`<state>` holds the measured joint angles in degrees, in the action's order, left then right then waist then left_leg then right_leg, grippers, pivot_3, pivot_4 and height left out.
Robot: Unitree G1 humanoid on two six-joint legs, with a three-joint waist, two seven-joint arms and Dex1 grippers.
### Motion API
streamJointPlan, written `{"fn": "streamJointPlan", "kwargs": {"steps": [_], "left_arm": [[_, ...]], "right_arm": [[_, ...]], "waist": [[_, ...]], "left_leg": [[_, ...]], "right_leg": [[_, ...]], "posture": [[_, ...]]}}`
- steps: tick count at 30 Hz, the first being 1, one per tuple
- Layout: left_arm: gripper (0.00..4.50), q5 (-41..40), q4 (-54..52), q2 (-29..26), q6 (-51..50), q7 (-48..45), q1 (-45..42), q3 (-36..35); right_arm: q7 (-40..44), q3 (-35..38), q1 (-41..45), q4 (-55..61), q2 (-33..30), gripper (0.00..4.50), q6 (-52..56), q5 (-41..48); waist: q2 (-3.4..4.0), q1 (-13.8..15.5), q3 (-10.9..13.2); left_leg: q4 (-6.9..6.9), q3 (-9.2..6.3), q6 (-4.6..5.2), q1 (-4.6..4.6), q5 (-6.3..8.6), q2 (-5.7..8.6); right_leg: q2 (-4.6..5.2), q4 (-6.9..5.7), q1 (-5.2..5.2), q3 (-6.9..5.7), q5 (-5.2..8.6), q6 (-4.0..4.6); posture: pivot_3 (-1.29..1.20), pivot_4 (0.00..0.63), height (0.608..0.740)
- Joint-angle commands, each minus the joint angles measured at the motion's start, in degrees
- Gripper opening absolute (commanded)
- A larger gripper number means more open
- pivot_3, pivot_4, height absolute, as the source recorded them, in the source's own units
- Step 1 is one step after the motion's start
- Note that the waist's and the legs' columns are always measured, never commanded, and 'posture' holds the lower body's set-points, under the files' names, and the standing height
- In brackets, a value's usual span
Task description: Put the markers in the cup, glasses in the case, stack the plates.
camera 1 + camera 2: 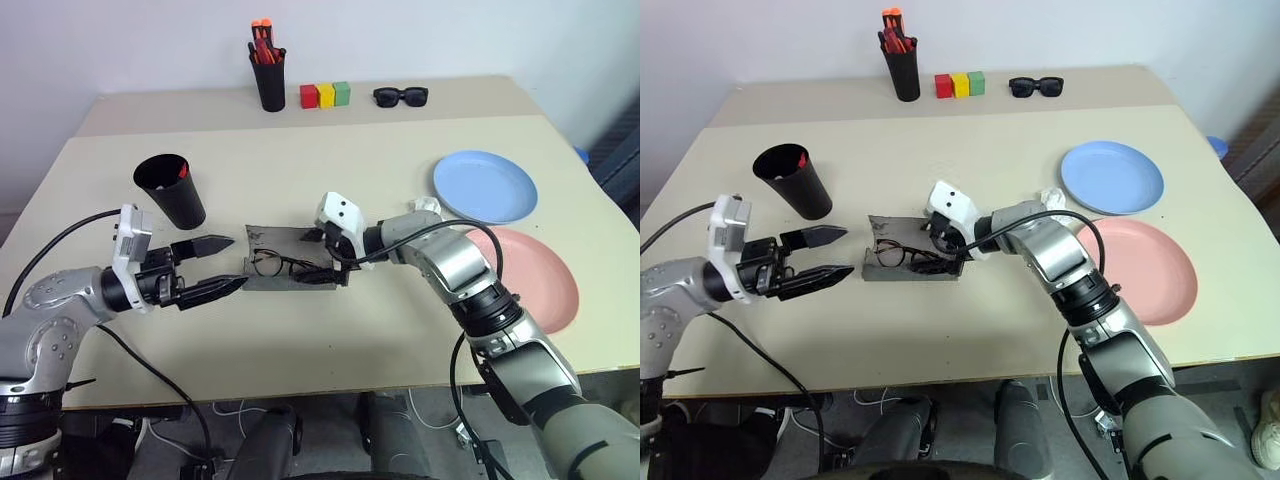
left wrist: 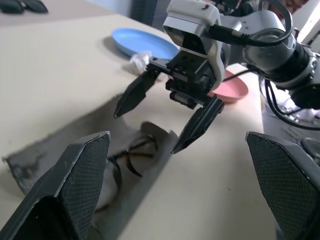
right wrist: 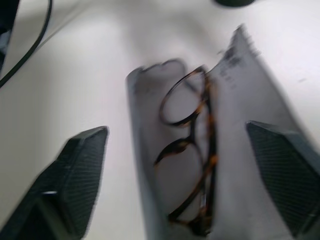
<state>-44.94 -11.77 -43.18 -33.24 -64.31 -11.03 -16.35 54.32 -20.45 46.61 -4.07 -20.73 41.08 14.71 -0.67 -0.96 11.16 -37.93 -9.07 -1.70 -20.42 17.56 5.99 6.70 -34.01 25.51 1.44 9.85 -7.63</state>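
**Glasses lying in the open case, both grippers spread wide**

The right gripper [image 2: 165, 122] hangs just over the right end of the grey felt case [image 1: 270, 240], its two black fingers well apart and holding nothing. Between and below those fingers lie the wire-framed glasses [image 3: 192, 150], down inside the case with its flap lid folded back flat on the table [image 1: 330, 340]. The frame rests free of the fingers.

Across from it, the left gripper [image 1: 222, 265] points in level at the left end of the case, fingers spread too and nothing between them. Its tips sit just short of the case edge, not touching.

Further out, the wide black cup [image 1: 170, 190] stands upright behind the left gripper, with a red marker [image 1: 183, 172] showing at its rim. Off to the right, the light blue plate [image 1: 485, 186] and the pink plate [image 1: 535, 278] lie side by side, unstacked, edges close together, a crumpled white scrap [image 1: 428, 206] near the blue one.

Along the back edge stand a black pen holder [image 1: 268, 70] with orange-red pens, three coloured blocks [image 1: 325, 95] in red, yellow and green, and black sunglasses [image 1: 401, 96].
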Motion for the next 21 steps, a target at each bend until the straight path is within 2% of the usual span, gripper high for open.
{"fn": "streamJointPlan", "kwargs": {"steps": [1, 4, 5, 7, 11, 14, 21], "left_arm": [[4.5, 3.6, 2.0, 1.8, 4.6, 2.2, -3.7, 1.3], [4.5, 6.4, 4.8, 5.0, 8.2, 5.2, -9.0, 2.7], [4.24, 6.6, 5.6, 6.1, 9.1, 5.6, -10.7, 2.9], [3.66, 6.0, 8.3, 8.6, 8.6, 7.2, -15.8, 3.6], [1.65, 19.8, 23.0, 11.5, 14.5, 11.6, -27.1, 12.7], [0.13, 23.9, 31.1, 13.8, 14.6, 14.2, -33.5, 15.0], [0.05, 35.7, 48.4, 15.5, 14.2, 14.8, -43.2, 23.5]], "right_arm": [[-2.7, 7.5, 1.8, 1.2, 2.3, 4.47, 0.9, 3.9], [-4.9, 14.4, 0.6, 2.4, 3.4, 4.47, 1.7, 8.1], [-6.0, 16.3, 0.4, 2.2, 3.5, 4.5, 2.6, 9.2], [-4.0, 18.7, -2.0, 3.2, -0.3, 4.5, 3.2, 10.6], [1.7, 23.0, -8.4, 7.6, -10.3, 4.5, 4.9, 14.5], [0.6, 23.1, -10.7, 10.5, -12.3, 4.5, 6.4, 15.6], [-3.8, 24.2, -14.4, 16.2, -11.7, 4.5, 6.8, 17.1]], "waist": [[0.0, 0.2, 0.0], [-0.01, 0.4, 0.0], [-0.02, 0.3, 0.0], [-0.02, 0.7, 0.0], [-0.05, 1.6, 0.0], [-0.02, 0.4, 0.0], [-0.02, -0.2, 0.0]], "left_leg": [[0.0, -0.01, -0.02, -0.01, -0.01, 0.0], [-0.01, -0.04, -0.05, -0.04, -0.03, 0.03], [-0.01, -0.05, -0.05, -0.04, -0.03, 0.04], [-0.01, -0.04, -0.05, -0.05, -0.03, 0.07], [-0.03, -0.12, -0.04, -0.08, -0.03, 0.17], [-0.02, 0.09, 0.01, -0.05, 0.0, 0.13], [0.01, 0.11, 0.01, -0.06, 0.0, 0.08]], "right_leg": [[0.0, 0.0, 0.0, 0.0, -0.01, 0.01], [0.0, 0.03, -0.02, -0.01, -0.04, 0.04], [0.0, 0.04, -0.03, -0.01, -0.05, 0.05], [0.02, 0.06, -0.02, -0.01, -0.05, 0.05], [0.02, 0.16, -0.11, -0.11, -0.05, 0.04], [-0.01, 0.29, -0.1, -0.05, -0.06, 0.02], [-0.03, 0.28, -0.06, -0.03, -0.06, 0.01]], "posture": [[0.0, 0.15, 0.74], [0.0, 0.15, 0.74], [0.0, 0.15, 0.74], [0.0, 0.15, 0.74], [0.0, 0.15, 0.74], [0.0, 0.15, 0.74], [0.0, 0.15, 0.74]]}}
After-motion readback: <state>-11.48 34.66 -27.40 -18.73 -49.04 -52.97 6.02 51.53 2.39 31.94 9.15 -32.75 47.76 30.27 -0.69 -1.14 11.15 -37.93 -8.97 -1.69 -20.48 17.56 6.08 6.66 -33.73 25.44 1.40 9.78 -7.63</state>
